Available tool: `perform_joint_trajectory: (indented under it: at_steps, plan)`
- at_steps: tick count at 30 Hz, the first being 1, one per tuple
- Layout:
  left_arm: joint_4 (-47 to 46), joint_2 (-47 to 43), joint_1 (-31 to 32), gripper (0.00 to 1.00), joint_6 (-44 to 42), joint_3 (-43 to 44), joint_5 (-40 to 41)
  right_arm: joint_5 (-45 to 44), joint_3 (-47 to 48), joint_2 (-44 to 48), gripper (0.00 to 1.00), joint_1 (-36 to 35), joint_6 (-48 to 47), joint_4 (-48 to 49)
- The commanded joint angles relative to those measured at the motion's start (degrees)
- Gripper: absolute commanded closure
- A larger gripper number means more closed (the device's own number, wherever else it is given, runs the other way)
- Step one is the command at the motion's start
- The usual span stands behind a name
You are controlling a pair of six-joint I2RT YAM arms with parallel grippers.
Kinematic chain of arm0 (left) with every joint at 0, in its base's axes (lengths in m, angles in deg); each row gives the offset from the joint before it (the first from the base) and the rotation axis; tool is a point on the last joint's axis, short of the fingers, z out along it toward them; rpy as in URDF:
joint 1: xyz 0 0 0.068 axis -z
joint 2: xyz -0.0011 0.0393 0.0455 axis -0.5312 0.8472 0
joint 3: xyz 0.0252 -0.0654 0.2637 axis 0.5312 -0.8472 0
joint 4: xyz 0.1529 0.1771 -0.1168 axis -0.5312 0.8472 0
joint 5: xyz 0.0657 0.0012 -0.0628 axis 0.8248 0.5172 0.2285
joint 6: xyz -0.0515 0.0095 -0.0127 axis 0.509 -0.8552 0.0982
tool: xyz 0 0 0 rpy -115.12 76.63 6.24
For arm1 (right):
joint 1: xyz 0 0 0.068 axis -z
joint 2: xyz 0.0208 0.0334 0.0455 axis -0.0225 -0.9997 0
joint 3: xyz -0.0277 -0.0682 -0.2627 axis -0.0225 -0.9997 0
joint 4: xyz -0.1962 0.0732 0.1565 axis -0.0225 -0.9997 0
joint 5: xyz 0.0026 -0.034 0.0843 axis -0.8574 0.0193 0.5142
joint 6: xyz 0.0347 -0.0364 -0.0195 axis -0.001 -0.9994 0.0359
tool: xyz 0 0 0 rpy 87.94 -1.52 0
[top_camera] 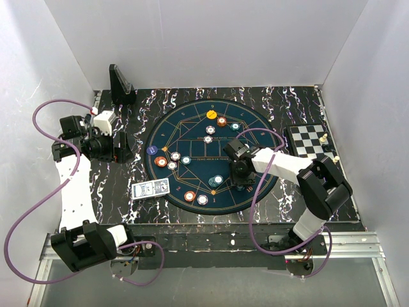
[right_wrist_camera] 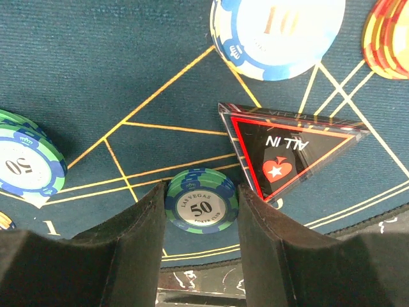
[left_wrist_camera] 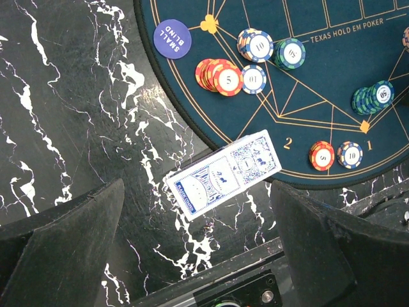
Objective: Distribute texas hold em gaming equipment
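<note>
The black marbled desk (top_camera: 115, 185) carried a round blue poker mat (top_camera: 192, 128) across its middle, with stacks of striped chips dotted over it. The right arm stretched low from the near right corner over the mat's near half, wrist bent down. The left arm stood folded back by the desk's left edge, its left fingers (left_wrist_camera: 64, 243) spread wide and holding nothing. Below them lay the blue-backed cards (left_wrist_camera: 223, 173), straddling the mat's near left rim, their long axis slanting across the gap between those fingers; the left arm looked the nearer one for them. The red-and-black triangular marker (right_wrist_camera: 287, 153) lay flat on the mat, one corner just beside the outer face of a right finger. The smallest piece, a green 50 chip (right_wrist_camera: 202, 204), sat near the mat's near rim directly between the right fingers (right_wrist_camera: 134, 249), which were closed against its two sides, so it needed only letting go, judging by the grip.
</note>
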Motion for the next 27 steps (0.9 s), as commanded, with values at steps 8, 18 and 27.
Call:
perform_joint_trajectory:
  at_steps: [8,18,27]
  plan:
    - [4.17,0.45,-0.28,0.0,-13.7,-1.84,-5.87,-0.51,5.51,7.26,0.35,0.78,0.32,-4.89]
    - [7.43,-1.3,0.33,0.0,-29.26,-7.46,-13.78,2.39,12.2,12.88,0.22,0.43,-1.09,-7.54]
    - [5.06,1.24,7.8,0.13,-40.69,-15.37,-11.32,3.36,9.39,14.82,0.21,0.42,-0.65,-5.08]
